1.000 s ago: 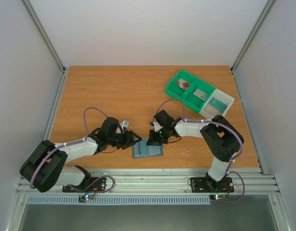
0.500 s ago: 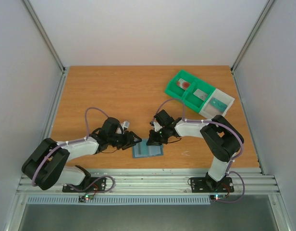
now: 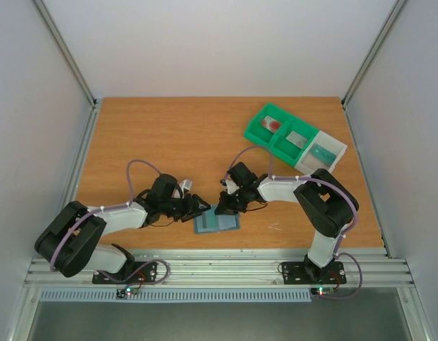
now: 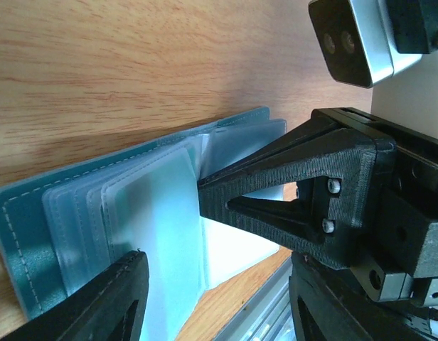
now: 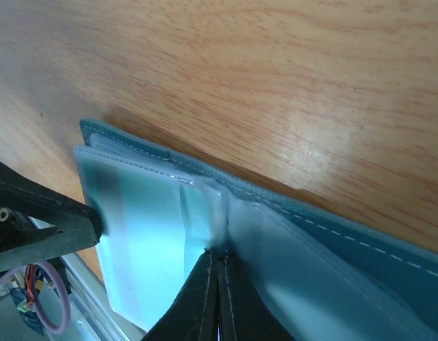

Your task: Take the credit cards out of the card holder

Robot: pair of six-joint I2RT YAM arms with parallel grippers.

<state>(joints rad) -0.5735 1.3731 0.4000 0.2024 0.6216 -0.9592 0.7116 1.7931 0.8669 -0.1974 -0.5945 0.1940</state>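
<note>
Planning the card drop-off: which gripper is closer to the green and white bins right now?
Right. The right gripper is at the card holder, on its side toward the bins; the left gripper is at its opposite side.

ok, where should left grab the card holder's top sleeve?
Probably the free outer edge of the top sleeve, coming in low from the left: the sleeves are bound at the middle fold, where the shut right gripper pins them, so only that edge lifts.
</note>
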